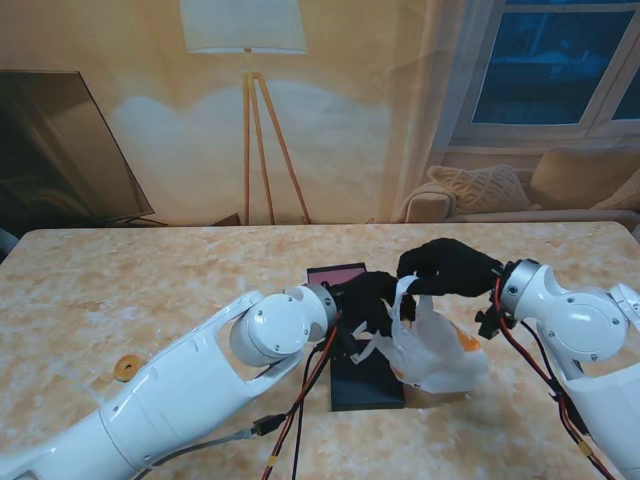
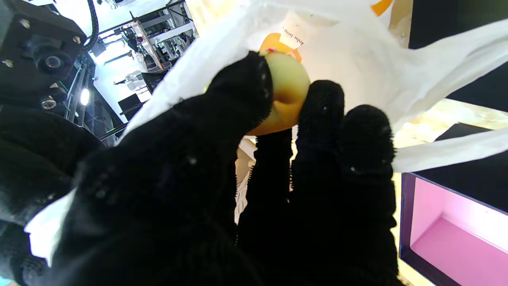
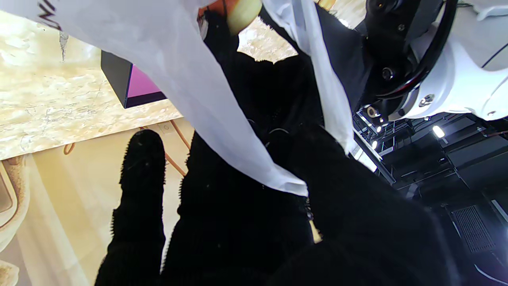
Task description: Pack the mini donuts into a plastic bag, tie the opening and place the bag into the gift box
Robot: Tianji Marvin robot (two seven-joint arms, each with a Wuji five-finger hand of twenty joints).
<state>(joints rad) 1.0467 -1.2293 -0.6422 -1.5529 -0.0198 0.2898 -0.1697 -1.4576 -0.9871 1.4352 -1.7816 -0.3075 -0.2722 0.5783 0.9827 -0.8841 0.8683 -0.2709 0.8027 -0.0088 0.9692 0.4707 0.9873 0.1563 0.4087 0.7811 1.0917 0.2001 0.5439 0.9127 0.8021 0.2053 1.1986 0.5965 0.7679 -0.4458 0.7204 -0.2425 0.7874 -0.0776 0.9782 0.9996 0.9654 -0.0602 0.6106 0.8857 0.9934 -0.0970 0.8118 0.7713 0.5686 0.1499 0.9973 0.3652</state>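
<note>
In the left wrist view the black-gloved left hand (image 2: 222, 178) is nearest, and its fingers (image 2: 323, 107) pinch a mini donut (image 2: 286, 99), pale yellow on one side and orange-brown on the other, right at the mouth of the plastic bag (image 2: 357, 51). The bag is thin, white and half transparent, with small dark print and an orange shape showing through it. In the stand view the right hand (image 1: 447, 267) holds the upper edge of the bag (image 1: 432, 350) lifted, its fingers (image 3: 143, 159) closed on the film, one finger standing free. The bag's bottom rests on the marbled tabletop (image 1: 120, 300), to the right of the gift box (image 1: 352, 350), which is dark outside and pink inside. Another donut (image 1: 126, 368) lies on the tabletop far to the left.
</note>
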